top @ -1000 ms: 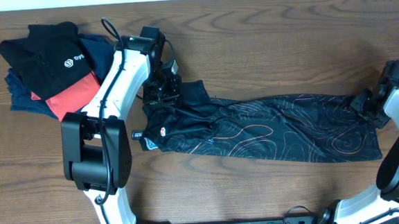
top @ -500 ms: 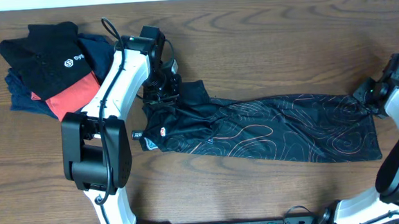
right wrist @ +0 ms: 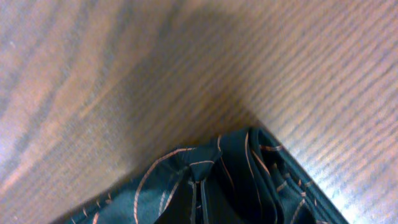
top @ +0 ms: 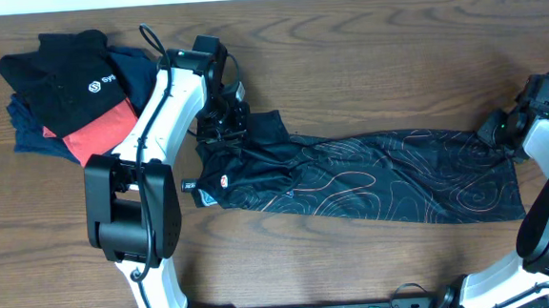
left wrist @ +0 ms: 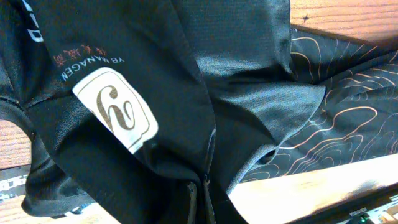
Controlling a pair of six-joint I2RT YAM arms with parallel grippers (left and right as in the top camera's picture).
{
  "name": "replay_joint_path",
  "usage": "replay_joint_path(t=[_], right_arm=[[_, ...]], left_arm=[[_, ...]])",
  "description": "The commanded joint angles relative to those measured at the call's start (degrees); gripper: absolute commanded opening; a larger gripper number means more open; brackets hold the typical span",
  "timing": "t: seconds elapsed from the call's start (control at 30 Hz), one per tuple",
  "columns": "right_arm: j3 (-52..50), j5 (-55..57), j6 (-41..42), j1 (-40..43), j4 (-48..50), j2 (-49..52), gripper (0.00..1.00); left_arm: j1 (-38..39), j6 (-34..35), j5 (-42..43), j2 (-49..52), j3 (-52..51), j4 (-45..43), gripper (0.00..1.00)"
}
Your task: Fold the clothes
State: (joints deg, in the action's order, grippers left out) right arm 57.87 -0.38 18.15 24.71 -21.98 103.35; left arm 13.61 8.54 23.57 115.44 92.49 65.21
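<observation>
**Thin black jersey with copper contour lines (top: 381,176) pinched at both ends**

A dark brown wood-grain table (top: 364,53) fills the overhead view. In both wrist views the closed fingers show against gathered cloth. The jersey lies right of the heap of black, navy and coral garments (top: 70,85), its long axis running away from that heap. The left gripper (top: 223,127) clamps the bunched end nearest the heap; the right gripper (top: 499,129) nips the farthest corner.

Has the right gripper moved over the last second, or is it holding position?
Yes. In the overhead view the right gripper has shifted toward the far edge of the table, away from the near right corner of the jersey, which stayed put.
</observation>
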Motion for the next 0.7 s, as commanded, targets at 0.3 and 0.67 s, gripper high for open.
replay_joint_path(t=[0.3, 0.67], right_arm=[[0.6, 7.8, 2.1, 1.4, -11.1, -14.0, 0.01], [0.5, 14.6, 2.7, 3.6, -22.8, -16.4, 0.01]], left_arm=[[-1.8, -1.0, -0.7, -4.5, -0.1, 7.3, 0.06], [-2.0, -1.2, -5.5, -6.9, -0.9, 13.5, 0.06]])
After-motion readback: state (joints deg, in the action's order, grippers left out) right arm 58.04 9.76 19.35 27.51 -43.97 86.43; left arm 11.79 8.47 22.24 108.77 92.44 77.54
